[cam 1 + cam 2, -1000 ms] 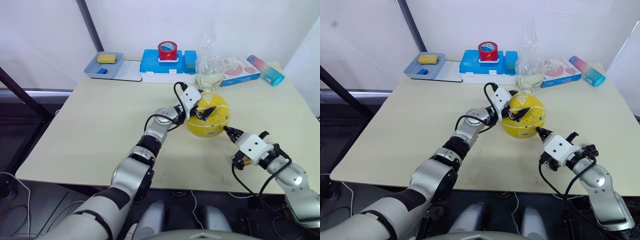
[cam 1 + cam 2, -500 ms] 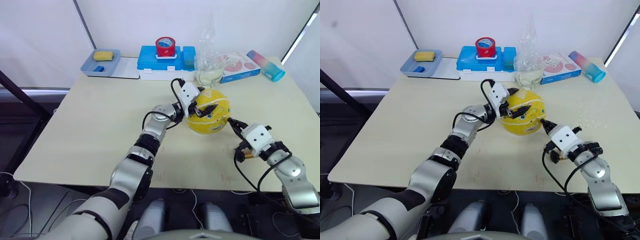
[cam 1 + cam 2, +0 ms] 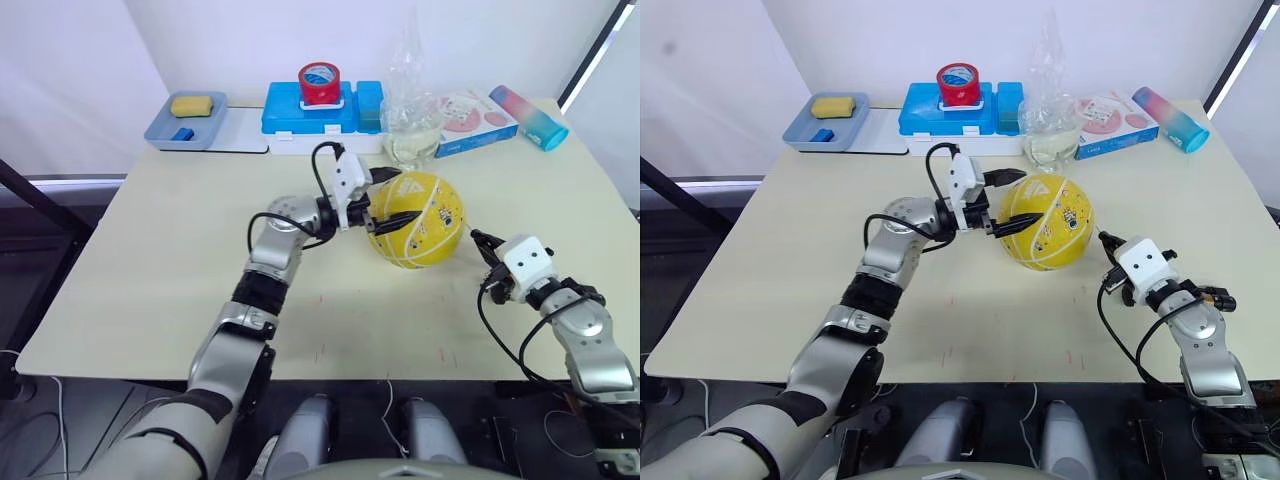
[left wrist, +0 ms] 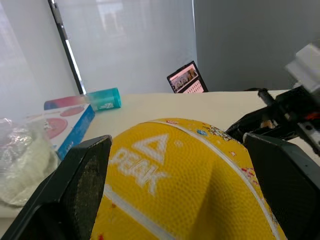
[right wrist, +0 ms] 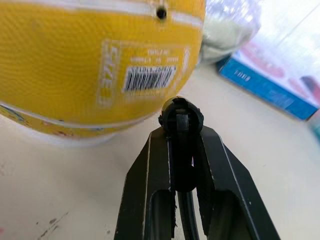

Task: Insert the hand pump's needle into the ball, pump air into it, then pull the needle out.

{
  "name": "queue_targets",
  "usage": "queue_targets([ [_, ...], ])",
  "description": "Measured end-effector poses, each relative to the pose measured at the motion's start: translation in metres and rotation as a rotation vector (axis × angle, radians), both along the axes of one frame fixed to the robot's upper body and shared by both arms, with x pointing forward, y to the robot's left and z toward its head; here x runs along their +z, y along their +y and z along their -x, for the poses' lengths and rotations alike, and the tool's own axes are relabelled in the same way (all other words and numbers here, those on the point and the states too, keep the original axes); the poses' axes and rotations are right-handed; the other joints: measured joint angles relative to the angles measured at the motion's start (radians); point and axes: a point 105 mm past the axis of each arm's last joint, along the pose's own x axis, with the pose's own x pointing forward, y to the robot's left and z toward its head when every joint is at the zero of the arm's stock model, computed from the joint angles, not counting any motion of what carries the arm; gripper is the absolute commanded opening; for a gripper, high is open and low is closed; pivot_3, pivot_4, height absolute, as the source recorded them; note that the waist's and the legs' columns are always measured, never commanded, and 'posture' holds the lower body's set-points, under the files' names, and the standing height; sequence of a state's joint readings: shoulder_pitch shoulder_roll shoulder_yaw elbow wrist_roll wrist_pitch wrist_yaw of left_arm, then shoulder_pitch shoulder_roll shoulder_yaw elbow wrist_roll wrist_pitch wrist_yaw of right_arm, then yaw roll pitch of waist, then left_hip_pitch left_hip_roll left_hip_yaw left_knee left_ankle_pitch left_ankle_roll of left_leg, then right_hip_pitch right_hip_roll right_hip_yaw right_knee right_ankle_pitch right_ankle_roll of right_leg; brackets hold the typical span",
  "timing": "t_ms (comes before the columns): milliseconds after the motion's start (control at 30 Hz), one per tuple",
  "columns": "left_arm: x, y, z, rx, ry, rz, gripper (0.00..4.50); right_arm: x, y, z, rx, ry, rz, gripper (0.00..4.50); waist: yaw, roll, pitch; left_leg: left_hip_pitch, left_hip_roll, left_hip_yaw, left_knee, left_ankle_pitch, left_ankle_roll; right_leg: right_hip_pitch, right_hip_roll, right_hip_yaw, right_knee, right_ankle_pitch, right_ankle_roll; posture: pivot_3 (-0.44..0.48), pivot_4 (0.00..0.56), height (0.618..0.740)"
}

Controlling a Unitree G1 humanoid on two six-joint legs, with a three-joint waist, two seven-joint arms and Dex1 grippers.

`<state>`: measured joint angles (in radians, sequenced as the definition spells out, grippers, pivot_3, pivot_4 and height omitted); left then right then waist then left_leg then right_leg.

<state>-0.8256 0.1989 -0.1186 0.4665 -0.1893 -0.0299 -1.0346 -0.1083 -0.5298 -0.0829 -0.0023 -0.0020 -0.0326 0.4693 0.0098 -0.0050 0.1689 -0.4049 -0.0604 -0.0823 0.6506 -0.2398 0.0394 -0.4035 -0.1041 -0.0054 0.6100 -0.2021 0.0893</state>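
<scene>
Surfaces as I read them from my station:
- Ball [image 3: 417, 220]: yellow rubber, pebbled matt grain, smooth white seam lines, printed barcode label.
- Left gripper [image 3: 1008, 200]: black fingers, matt, finely textured pads [image 4: 85, 185].
- Right gripper [image 5: 181, 120]: smooth black plastic fingers, slight sheen, closed around a black rubbery fitting [image 5: 180, 116].
- Table [image 3: 150, 270]: pale cream top, matt, faintly scuffed.
- Bag [image 3: 410, 120]: clear, crinkled, glossy plastic.
- Box [image 3: 320, 108]: blue and white smooth plastic.
- Sponge [image 3: 190, 105]: yellow, matt.
</scene>
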Motion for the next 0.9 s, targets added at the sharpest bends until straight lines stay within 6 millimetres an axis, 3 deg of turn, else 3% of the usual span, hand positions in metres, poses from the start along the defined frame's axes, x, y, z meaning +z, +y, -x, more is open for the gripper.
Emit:
queue_targets([
  [300, -0.012, 0.029, 0.011, 0.012, 0.042, -0.020, 4.50, 0.002, 0.001, -0.003, 0.035, -0.010, -0.009, 0.00, 0.001, 0.000, 0.000, -0.010, -0.002, 0.001, 0.001, 0.000, -0.001, -0.010, 0.000, 0.001, 0.000, 0.001, 0.000, 0.000, 0.150, 0.739],
  [433, -0.010, 0.047, 0.025, -0.030, 0.042, -0.016, 4.50, -0.001, -0.003, -0.007, 0.031, -0.003, -0.007, 0.00, -0.005, 0.000, 0.000, -0.009, -0.001, 0.002, 0.001, 0.001, -0.001, -0.010, 0.000, 0.002, 0.001, 0.001, -0.001, 0.000, 0.150, 0.739],
  [733, -0.032, 0.079, 0.062, -0.129, 0.103, -0.102, 4.50, -0.009, -0.014, -0.016, 0.023, 0.020, 0.003, 0.00, -0.020, 0.001, 0.000, -0.008, 0.000, 0.003, 0.002, 0.001, -0.001, -0.010, 0.000, 0.003, 0.003, 0.001, -0.002, 0.000, 0.150, 0.739],
  [900, -0.043, 0.102, 0.076, -0.122, 0.145, -0.119, 4.50, -0.015, -0.021, -0.015, 0.029, 0.043, 0.005, 2.53, -0.023, 0.001, 0.000, -0.007, 0.001, 0.004, 0.003, 0.001, -0.001, -0.011, 0.000, 0.005, 0.008, 0.001, -0.002, 0.000, 0.150, 0.739],
])
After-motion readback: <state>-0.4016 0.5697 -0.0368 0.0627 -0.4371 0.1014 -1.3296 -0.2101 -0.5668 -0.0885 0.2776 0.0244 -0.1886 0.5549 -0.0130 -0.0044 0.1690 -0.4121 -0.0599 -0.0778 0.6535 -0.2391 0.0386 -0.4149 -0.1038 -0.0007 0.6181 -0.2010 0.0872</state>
